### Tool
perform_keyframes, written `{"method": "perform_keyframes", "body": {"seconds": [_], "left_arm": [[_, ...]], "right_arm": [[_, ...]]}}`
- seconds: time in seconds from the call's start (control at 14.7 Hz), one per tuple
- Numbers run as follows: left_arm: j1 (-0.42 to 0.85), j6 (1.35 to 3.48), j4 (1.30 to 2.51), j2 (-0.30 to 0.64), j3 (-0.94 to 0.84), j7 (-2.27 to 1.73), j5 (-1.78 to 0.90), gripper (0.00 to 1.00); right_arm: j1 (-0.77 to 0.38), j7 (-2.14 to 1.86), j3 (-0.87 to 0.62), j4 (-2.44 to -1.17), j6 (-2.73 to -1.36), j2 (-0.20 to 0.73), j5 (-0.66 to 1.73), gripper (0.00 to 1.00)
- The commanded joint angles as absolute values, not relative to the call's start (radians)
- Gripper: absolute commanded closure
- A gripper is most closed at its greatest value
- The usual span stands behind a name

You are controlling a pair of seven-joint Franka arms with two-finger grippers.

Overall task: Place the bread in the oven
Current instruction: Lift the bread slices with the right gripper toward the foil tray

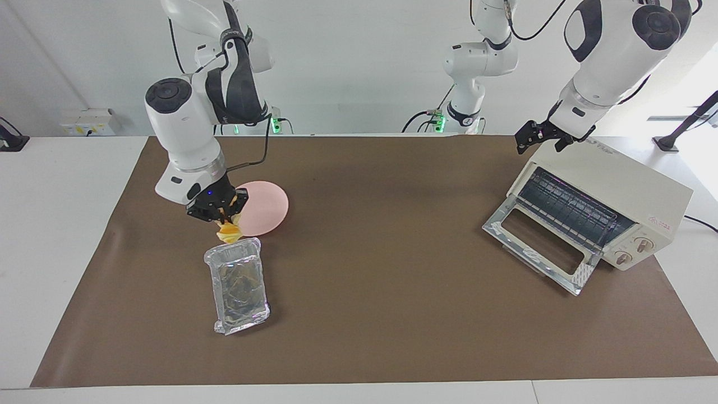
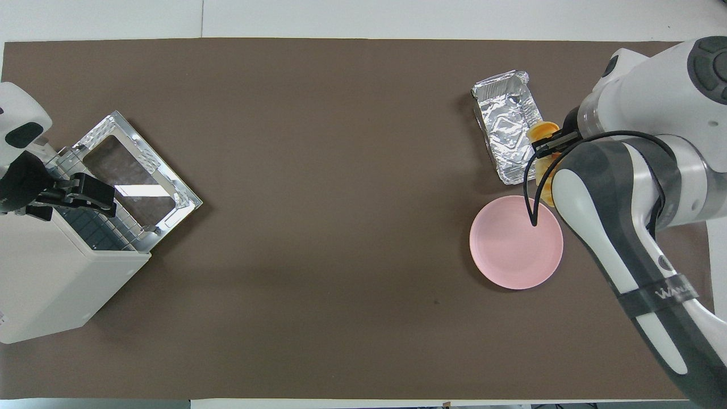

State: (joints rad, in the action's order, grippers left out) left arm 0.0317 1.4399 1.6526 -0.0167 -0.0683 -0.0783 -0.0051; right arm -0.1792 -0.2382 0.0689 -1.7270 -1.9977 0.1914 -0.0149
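1. Spanning nearly the whole scene, the table (image 1: 370, 348) carries a brown mat on which every item sits.
2. The oven (image 1: 606, 207) stands at the left arm's end of the table, its glass door dropped open and the wire rack showing inside.
3. The foil tray (image 1: 238, 283) lies at the right arm's end, farther from the robots than the pink plate (image 1: 266, 207), which is bare.
4. The right pincer (image 1: 223, 212) hangs over the gap between plate and tray, closed on the bread (image 1: 229, 231), which is clear of the plate and dangles from the fingertips well above the tray's nearer rim.
5. The bread's long axis looks closer to flat than upright, gripped partway along its length; in the overhead view it shows as an orange patch beside the tray (image 2: 514, 133), partly hidden by the arm.
6. The left pincer (image 1: 539, 137) waits over the oven's top near its front edge, fingers spread and holding nothing.
7. The coming move turns on one relation: the foil tray lies close to the bread, while the oven lies the whole length of the table away from the bread, toward the left arm. The right arm holds the loaf, yet the left arm is far nearer the oven mouth, though only a short carry to the tray seems needed next.
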Motion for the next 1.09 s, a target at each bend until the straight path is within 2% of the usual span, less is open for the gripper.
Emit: {"method": "perform_keyframes", "body": {"seconds": [0.0, 0.14, 0.34, 0.41, 0.75, 1.02], "left_arm": [[0.021, 1.454, 1.672, -0.038, -0.075, -0.077, 0.011, 0.0], [0.021, 1.454, 1.671, -0.038, -0.075, -0.077, 0.011, 0.0], [0.021, 1.454, 1.671, -0.038, -0.075, -0.077, 0.011, 0.0], [0.021, 1.454, 1.672, -0.038, -0.075, -0.077, 0.011, 0.0], [0.02, 1.454, 1.672, -0.038, -0.075, -0.077, 0.011, 0.0], [0.02, 1.454, 1.672, -0.038, -0.075, -0.077, 0.011, 0.0]], "right_arm": [[-0.178, -0.278, 0.063, -1.617, -1.965, 0.282, -0.018, 1.0], [-0.176, -0.293, 0.063, -1.515, -1.927, 0.381, -0.018, 1.0], [-0.176, -0.304, 0.061, -1.242, -1.843, 0.591, -0.018, 1.0], [-0.175, -0.304, 0.061, -1.192, -1.848, 0.639, -0.017, 1.0], [-0.166, -0.304, 0.061, -1.177, -1.995, 0.738, -0.014, 1.0], [-0.176, -0.304, 0.061, -1.232, -2.078, 0.738, -0.009, 1.0]]}}
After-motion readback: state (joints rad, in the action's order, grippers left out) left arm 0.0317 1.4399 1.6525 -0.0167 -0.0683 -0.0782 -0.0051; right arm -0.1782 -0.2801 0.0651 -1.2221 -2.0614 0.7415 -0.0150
